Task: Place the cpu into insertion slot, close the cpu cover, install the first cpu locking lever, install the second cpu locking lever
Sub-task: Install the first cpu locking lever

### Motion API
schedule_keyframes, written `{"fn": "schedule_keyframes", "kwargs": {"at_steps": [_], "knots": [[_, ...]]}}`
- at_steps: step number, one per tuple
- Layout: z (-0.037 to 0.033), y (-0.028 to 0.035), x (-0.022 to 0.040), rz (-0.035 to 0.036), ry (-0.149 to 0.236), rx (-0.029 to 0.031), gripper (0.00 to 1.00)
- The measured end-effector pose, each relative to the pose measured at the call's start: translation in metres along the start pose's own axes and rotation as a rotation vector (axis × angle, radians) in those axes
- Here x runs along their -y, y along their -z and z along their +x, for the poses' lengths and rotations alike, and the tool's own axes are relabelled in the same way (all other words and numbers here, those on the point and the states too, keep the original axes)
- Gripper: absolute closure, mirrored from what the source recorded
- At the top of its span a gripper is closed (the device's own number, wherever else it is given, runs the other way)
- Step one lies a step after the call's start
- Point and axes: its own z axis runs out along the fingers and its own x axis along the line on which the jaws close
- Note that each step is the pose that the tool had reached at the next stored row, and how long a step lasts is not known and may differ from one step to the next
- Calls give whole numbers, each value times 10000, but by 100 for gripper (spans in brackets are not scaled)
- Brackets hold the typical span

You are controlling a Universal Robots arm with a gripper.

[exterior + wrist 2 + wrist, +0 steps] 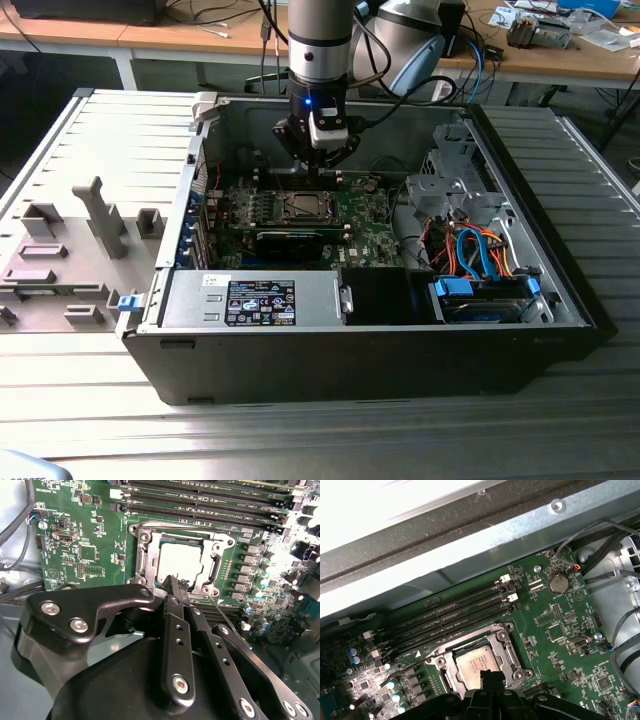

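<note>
The cpu [180, 562] [475, 662] lies flat in the insertion slot [303, 207] on the green motherboard [370, 232]. Its silver top shows through the window of the cpu cover [145, 555] [509, 647], which lies down over it. My gripper [318, 168] hangs just above the socket's edge with its black fingers pressed together and nothing visible between them. In both wrist views its tips [175, 582] [490, 676] overlap the socket's rim. A thin metal lever rod [227, 617] slants up beside the socket, close to the fingers.
The board sits inside an open computer case [170, 300]. Long black memory slots [210, 505] run beside the socket. A graphics card [290, 238], a drive cage [445, 185] and orange and blue cables [480, 255] crowd the case. Grey fixtures [100, 215] stand at the exterior view's left.
</note>
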Motion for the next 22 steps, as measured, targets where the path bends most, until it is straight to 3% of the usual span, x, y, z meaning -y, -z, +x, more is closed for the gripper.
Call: {"fn": "schedule_keyframes", "kwargs": {"at_steps": [17, 22], "knots": [[0, 0, 0, -7, 173, 2, 89], [0, 0, 0, -19, 489, 5, 89]]}}
